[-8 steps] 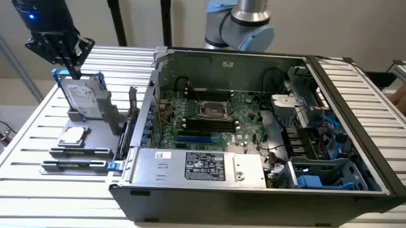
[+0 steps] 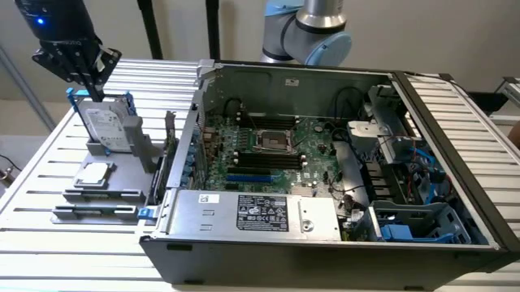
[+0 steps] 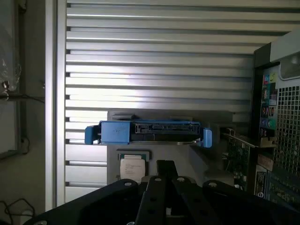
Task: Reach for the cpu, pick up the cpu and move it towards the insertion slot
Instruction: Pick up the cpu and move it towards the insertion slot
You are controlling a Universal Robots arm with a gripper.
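The step in hand appears to be the reach. The black robot gripper (image 2: 94, 90) hangs over the exterior view's left end of the slatted metal table (image 2: 49, 243), its fingers pressed together and holding nothing. Its tips sit just above the upright silver hard drive with a white label and blue frame (image 2: 106, 125). The cpu (image 2: 94, 173), a small flat square chip with a silver-grey metal top and pale beige rim, lies flat on a grey holder (image 2: 122, 196) just beside the drive, apart from the gripper and untouched. The insertion slot (image 2: 274, 141), a square socket with a silver frame and dark centre, sits well apart inside the open grey computer case (image 2: 325, 255). Judging from this, the pick calls for spread jaws, a path clear of the drive, and a square, careful descent onto the thin chip's edges.
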